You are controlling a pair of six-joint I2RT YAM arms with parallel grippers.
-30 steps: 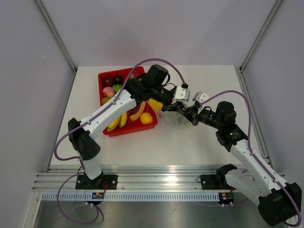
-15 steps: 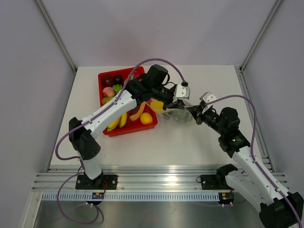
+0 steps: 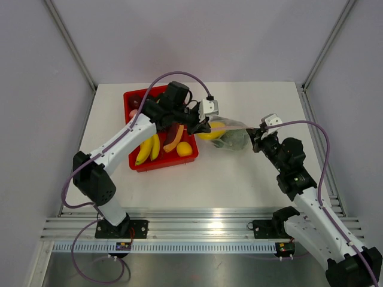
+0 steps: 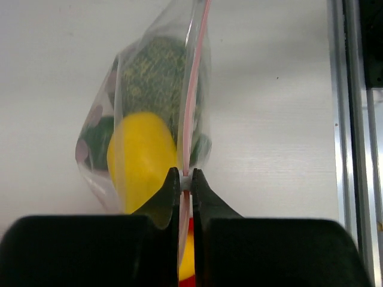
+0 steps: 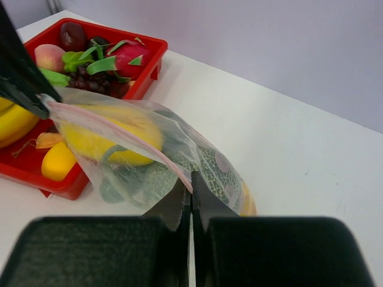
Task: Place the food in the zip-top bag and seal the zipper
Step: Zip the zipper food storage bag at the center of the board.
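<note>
The clear zip-top bag (image 3: 230, 137) hangs over the table right of the red tray, holding a yellow fruit (image 4: 143, 158) and the grey-green netted melon (image 4: 152, 78). Its pink zipper (image 4: 194, 89) is stretched straight between both grippers. My left gripper (image 4: 186, 179) is shut on the zipper's tray-side end (image 3: 205, 124). My right gripper (image 5: 191, 182) is shut on the zipper's other end (image 3: 258, 133). The bag, melon and yellow fruit also show in the right wrist view (image 5: 179, 155). More food remains in the tray: bananas (image 3: 146, 149), an orange (image 3: 184, 149), a peach (image 5: 48, 57).
The red tray (image 3: 161, 164) sits at the table's left-centre, partly under my left arm. Grey walls enclose the table at back and sides. An aluminium rail (image 3: 197, 221) runs along the near edge.
Both grippers have pulled apart, left toward the tray and right toward the right, stretching the bag's zipper straight between them. The bag still bulges around the food inside.
</note>
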